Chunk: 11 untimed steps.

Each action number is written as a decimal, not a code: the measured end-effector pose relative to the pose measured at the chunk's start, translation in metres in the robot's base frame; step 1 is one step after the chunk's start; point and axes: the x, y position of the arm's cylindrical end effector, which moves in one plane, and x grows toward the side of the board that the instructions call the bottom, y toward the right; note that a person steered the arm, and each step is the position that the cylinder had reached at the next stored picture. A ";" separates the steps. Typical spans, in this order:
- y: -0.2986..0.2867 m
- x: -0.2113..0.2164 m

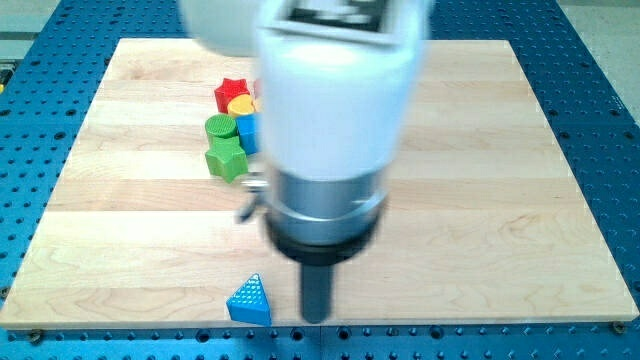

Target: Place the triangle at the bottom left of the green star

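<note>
A blue triangle (pixel 250 301) lies near the bottom edge of the wooden board (pixel 500 200), left of centre. The green star (pixel 227 158) sits in the upper left part, at the bottom of a cluster of blocks. My tip (pixel 317 318) rests on the board just to the right of the blue triangle, a small gap apart from it. The green star is well above the triangle, slightly to the view's left.
The cluster above the green star holds a green cylinder (pixel 220 127), a red star (pixel 232 92), a yellow round block (pixel 241 104) and a blue block (pixel 247 132), partly hidden by the arm's white body (pixel 335 90). The board's bottom edge runs just below the triangle.
</note>
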 end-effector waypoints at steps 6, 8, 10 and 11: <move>-0.163 0.000; -0.074 -0.001; 0.093 -0.009; 0.108 -0.043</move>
